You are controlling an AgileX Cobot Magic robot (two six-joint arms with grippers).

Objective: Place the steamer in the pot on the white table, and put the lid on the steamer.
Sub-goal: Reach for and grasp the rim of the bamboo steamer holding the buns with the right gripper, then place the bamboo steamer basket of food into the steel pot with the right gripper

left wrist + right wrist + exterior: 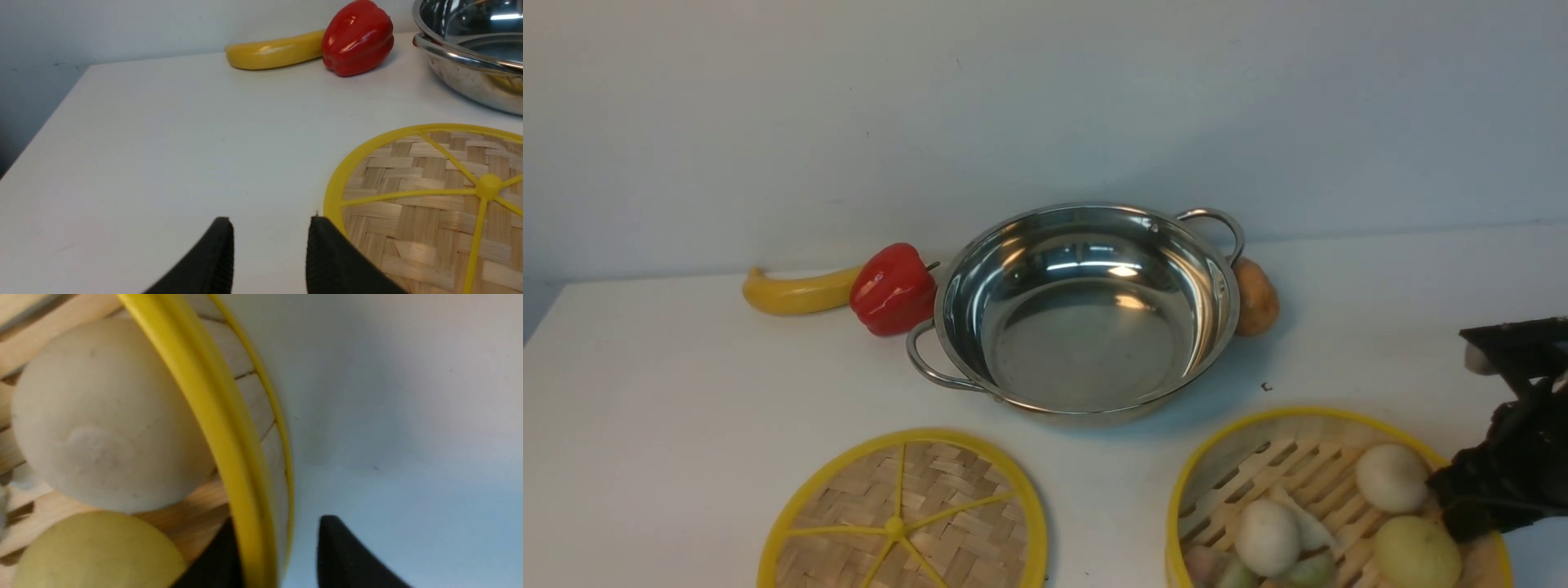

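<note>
The steamer (1241, 457), a bamboo basket with a yellow rim (196, 367), stands on the white table (686, 392) at the front right with several buns (1391, 476) in it. My right gripper (273, 522) (1462, 498) straddles its right rim, one finger inside and one outside; a gap shows between the outer finger and the wall. The steel pot (1086, 351) sits empty at the middle back. At the front left lies the woven lid (907, 523) (429, 204), flat on the table. Beside its edge my left gripper (269, 222) stands open and empty.
A yellow banana (796, 292) and a red pepper (894, 287) lie against the pot's left side. A brown potato (1255, 296) rests at the pot's right handle. The wall runs close behind the pot.
</note>
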